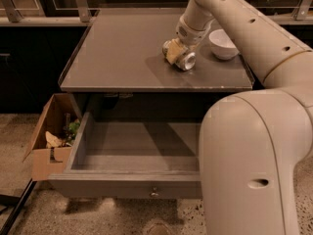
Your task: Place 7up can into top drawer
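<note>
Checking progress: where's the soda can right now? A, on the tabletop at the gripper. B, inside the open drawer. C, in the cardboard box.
A: the soda can sits on the tabletop at the gripper, near the white bowl; the drawer below is open.

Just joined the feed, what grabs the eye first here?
The big cream robot arm fills the right side of the view, its gripper down on the grey tabletop at the small silvery 7up can, beside a white bowl. Below, the wide grey top drawer stands pulled open, and a brown cardboard box sits on the floor at its left.
</note>
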Robot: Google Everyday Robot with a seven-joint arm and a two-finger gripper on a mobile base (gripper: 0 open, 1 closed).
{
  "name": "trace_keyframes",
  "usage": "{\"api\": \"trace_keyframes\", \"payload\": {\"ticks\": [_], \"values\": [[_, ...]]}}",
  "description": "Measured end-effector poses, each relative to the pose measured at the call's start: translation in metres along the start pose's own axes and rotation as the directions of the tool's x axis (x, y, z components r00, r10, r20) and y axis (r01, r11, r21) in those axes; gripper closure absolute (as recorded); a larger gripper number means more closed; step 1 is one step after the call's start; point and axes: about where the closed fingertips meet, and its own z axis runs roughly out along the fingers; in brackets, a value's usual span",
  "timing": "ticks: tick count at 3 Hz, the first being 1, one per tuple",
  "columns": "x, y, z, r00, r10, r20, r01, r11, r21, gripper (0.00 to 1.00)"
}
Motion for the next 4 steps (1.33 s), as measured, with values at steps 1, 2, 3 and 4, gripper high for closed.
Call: {"api": "trace_keyframes", "payload": {"ticks": [1, 2, 3, 4], "values": [[0.000, 0.000, 0.000, 1.000, 0.000, 0.000, 0.000, 1.0000, 0.000, 1.00], [-0.001, 0.006, -0.018, 0.997, -0.038, 0.066, 0.039, 0.9992, -0.011, 1.00], [0.010, 0.009, -0.034, 0.994, -0.055, 0.095, 0.056, 0.9984, -0.008, 1.00], [0.030, 0.014, -0.049, 0.986, -0.128, 0.108, 0.130, 0.9914, -0.014, 1.00]]}}
